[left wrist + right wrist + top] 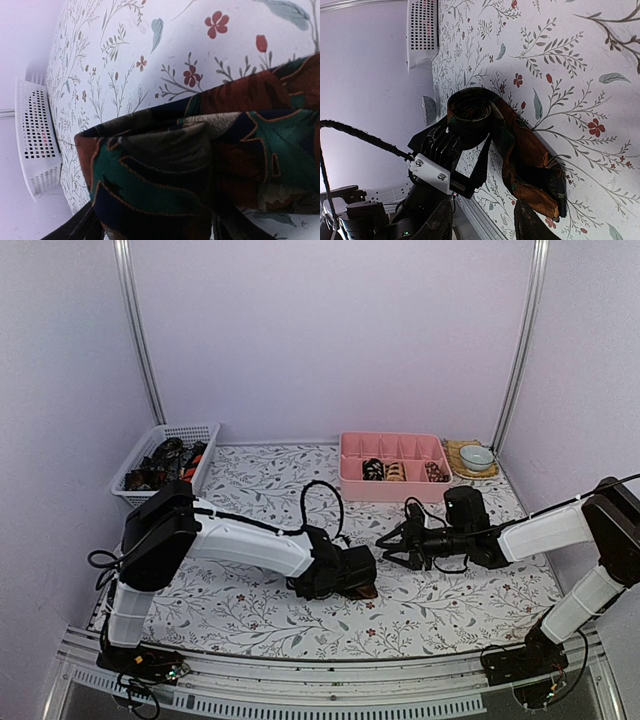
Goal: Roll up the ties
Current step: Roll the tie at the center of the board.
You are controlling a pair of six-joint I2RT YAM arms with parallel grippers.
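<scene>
A dark tie [366, 590] patterned in brown, green and rust lies on the flowered table in front of the arms. One end is wound into a coil [469, 112], and its loose tail [530, 170] trails off over the cloth. My left gripper [355, 575] has its jaws on either side of the coil. The fabric [165, 175] fills the left wrist view, so I cannot see whether the jaws press it. My right gripper [388, 545] hovers open just right of the tie. Its fingertips [530, 220] are near the tail's end, with nothing between them.
At the back stands a pink compartment tray [345, 475] holding three rolled ties [397, 471]. A small bowl on a plate [476, 456] sits to its right. A white mesh basket [200, 430] at the back left holds several loose ties [165, 462].
</scene>
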